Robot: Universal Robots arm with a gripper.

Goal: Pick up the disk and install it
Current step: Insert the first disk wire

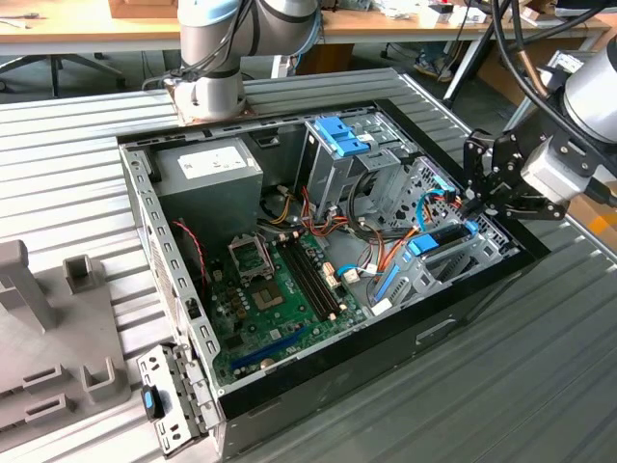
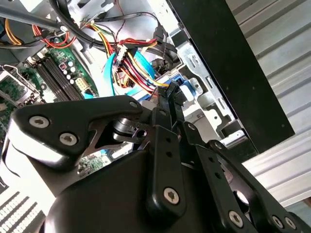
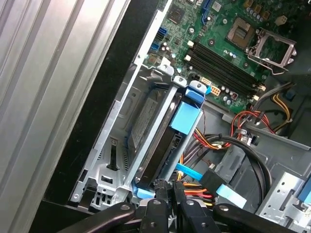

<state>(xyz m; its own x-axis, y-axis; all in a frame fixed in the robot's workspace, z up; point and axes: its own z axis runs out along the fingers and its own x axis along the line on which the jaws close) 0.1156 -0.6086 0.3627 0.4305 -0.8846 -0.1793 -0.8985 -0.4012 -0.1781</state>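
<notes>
Exterior view: an open computer case [image 1: 434, 328] is seen lying on a ribbed metal table [image 1: 540, 386]. The gripper [image 1: 469, 207] is lowered into the drive bay at the exterior view's right. The disk [image 1: 436, 241] is seen standing on edge in that bay, just below the fingertips and beside a knot of cables [image 1: 434, 198]. A hard push with the disk slightly tilted could be expected to jam it against the bay rails.

Second wrist view: the gripper [image 2: 167, 94] is shown with its fingers drawn narrow, almost together, their tips at the blue frame of the disk [image 2: 187, 90]. Whether the frame is actually pinched cannot be told. Red, yellow and blue cables [image 2: 131, 63] are bunched right beside the tips, so a wire could be caught or dragged by the linkage. The black case wall [image 2: 228, 58] is close, and could be struck.

First wrist view: the disk [image 3: 153, 126] is seen upright between the bay's metal plates [image 3: 112, 160], with the gripper [image 3: 166, 188] at its near end. Orange and yellow wires [image 3: 192, 187] lie touching or nearly touching the fingertips. Contact is made on a thin plastic edge, so a slip could be expected, and a wire could be trapped.
</notes>
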